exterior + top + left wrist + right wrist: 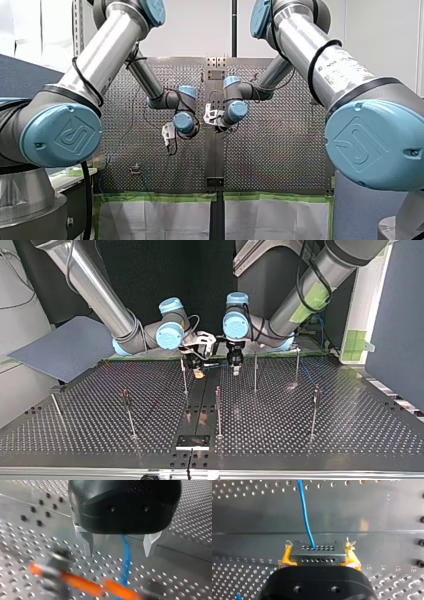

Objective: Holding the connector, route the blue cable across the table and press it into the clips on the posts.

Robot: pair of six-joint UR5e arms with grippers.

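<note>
In the right wrist view my right gripper [319, 556] is shut on a grey connector [317, 551], its yellow pads [286, 556] against the connector's two sides. The blue cable [306, 515] leaves the connector's face and runs away over the table. In the left wrist view my left gripper [119, 554] stands open just above the table. The blue cable [125, 562] passes between its metal fingers [88, 545] without touching them. In the top view my right gripper [199, 371] and my left gripper [235, 369] hang close together near the table's far middle.
Several thin posts stand on the perforated table [350, 430], among them one [184, 375] beside my right gripper, one [255, 372] beside my left, and one [218, 410] nearer the camera. A blurred orange and dark shape [82, 582] lies ahead of my left gripper.
</note>
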